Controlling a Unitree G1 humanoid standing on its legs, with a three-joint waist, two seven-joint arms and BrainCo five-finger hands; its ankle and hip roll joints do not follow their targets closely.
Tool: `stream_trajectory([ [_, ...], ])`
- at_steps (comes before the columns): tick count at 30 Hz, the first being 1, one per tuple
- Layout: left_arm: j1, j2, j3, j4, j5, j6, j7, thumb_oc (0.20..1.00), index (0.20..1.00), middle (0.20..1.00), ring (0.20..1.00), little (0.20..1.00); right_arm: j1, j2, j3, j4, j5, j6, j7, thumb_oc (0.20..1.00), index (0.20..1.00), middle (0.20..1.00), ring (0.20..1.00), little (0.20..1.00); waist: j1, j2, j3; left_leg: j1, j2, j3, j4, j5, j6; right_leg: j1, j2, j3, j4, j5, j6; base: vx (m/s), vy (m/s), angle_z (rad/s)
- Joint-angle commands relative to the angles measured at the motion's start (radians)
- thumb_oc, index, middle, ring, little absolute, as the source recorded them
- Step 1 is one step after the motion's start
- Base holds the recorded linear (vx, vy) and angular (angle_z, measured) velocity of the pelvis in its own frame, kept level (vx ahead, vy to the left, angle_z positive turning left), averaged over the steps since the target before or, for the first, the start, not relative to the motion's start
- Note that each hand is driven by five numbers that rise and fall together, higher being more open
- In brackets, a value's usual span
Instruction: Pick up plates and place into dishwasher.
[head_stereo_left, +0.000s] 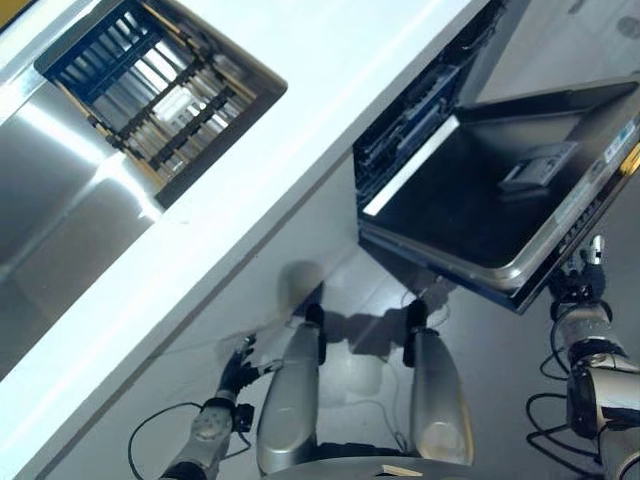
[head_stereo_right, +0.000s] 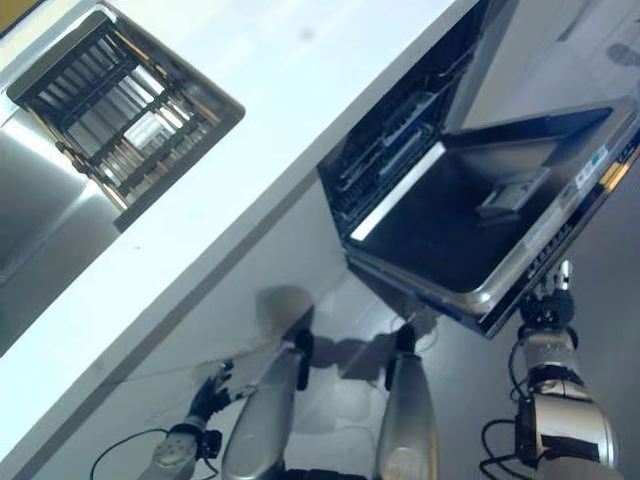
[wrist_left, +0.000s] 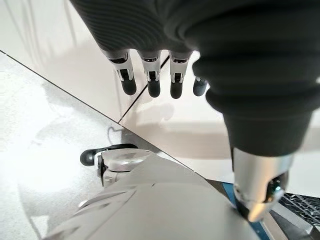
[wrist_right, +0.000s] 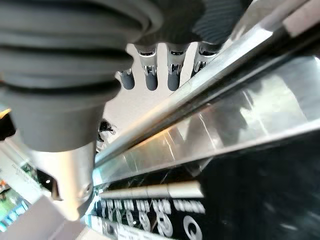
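The dishwasher (head_stereo_left: 420, 120) stands open under the white counter, its dark door (head_stereo_left: 500, 190) folded partly down and bare. A dark rack (head_stereo_right: 385, 150) shows inside the opening. My right hand (head_stereo_left: 583, 285) hangs just below the door's front edge (wrist_right: 215, 70), fingers (wrist_right: 172, 75) straight and open, holding nothing. My left hand (head_stereo_left: 238, 370) hangs low by the white cabinet front, well left of the dishwasher. Its fingers (wrist_left: 150, 85) are relaxed and open, with nothing in them.
A steel sink (head_stereo_left: 60, 220) is set in the white counter (head_stereo_left: 330, 70) at the left, with a dark slatted rack (head_stereo_left: 160, 85) across its far end. The lowered door juts out at the right. Grey floor (head_stereo_left: 370, 300) lies below.
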Motion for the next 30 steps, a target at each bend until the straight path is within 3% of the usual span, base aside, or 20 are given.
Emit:
stream_trajectory([
  [1, 0.107, 0.021, -0.086, -0.014, 0.014, 0.013, -0.021, 1.0, 1.0, 1.0, 1.0, 1.0, -0.046, -0.04, -0.001, -0.044, 0.04, 0.042, 0.123, 1.0, 1.0, 1.0, 1.0, 1.0, 0.019, 0.0, -0.045, -0.072, 0.004, 0.039, 0.094, -0.046, 0.048, 0.041, -0.013, -0.035, 0.033, -0.077, -0.044, 0.05, 0.053, 0.0],
  [7, 0.121, 0.017, -0.117, -0.034, 0.017, 0.005, -0.035, 1.0, 1.0, 1.0, 1.0, 1.0, -0.128, -0.059, 0.053, -0.048, -0.085, 0.074, 0.159, 1.0, 1.0, 1.0, 1.0, 1.0, 0.019, 0.025, -0.05, -0.059, 0.005, 0.054, 0.087, -0.045, 0.043, 0.037, -0.03, -0.036, 0.036, -0.082, -0.045, 0.05, 0.086, -0.02],
  [11, 0.12, 0.019, -0.125, -0.058, 0.008, 0.021, -0.036, 1.0, 1.0, 1.0, 1.0, 1.0, -0.182, -0.05, 0.092, -0.071, -0.149, 0.05, 0.143, 1.0, 1.0, 1.0, 1.0, 1.0, 0.027, 0.027, -0.058, -0.034, 0.003, 0.058, 0.069, -0.045, 0.039, 0.058, -0.039, -0.03, 0.019, -0.081, -0.043, 0.07, 0.075, -0.04],
  [13, 0.12, 0.021, -0.128, -0.069, 0.006, 0.032, -0.036, 1.0, 1.0, 1.0, 1.0, 1.0, -0.214, -0.041, 0.111, -0.09, -0.163, 0.024, 0.106, 1.0, 1.0, 1.0, 1.0, 1.0, 0.034, 0.026, -0.062, -0.019, 0.002, 0.057, 0.056, -0.043, 0.038, 0.075, -0.044, -0.031, 0.007, -0.081, -0.04, 0.07, 0.053, -0.04],
  [16, 0.125, 0.024, -0.133, -0.082, 0.001, 0.049, -0.039, 1.0, 1.0, 1.0, 1.0, 1.0, -0.263, -0.026, 0.123, -0.113, -0.136, -0.042, -0.051, 1.0, 1.0, 1.0, 1.0, 1.0, 0.044, 0.025, -0.068, 0.005, 0.001, 0.051, 0.035, -0.039, 0.036, 0.103, -0.047, -0.035, -0.011, -0.078, -0.037, 0.07, 0.055, 0.0],
  [24, 0.131, 0.029, -0.138, -0.092, 0.001, 0.07, -0.036, 1.0, 1.0, 1.0, 1.0, 1.0, -0.339, 0.057, 0.169, -0.17, -0.157, -0.098, -0.169, 1.0, 1.0, 1.0, 1.0, 1.0, 0.088, 0.01, -0.081, 0.067, -0.003, 0.035, -0.017, -0.03, 0.034, 0.187, -0.058, -0.066, -0.058, -0.078, -0.032, 0.07, 0.025, 0.09],
  [30, 0.145, 0.023, -0.11, -0.049, 0.038, 0.053, -0.036, 1.0, 1.0, 1.0, 1.0, 1.0, -0.335, 0.115, 0.194, -0.216, -0.119, -0.144, -0.181, 1.0, 1.0, 1.0, 1.0, 1.0, 0.12, -0.009, -0.092, 0.11, -0.002, 0.013, -0.071, -0.014, 0.03, 0.244, -0.057, -0.092, -0.09, -0.08, -0.028, 0.07, -0.023, 0.15],
])
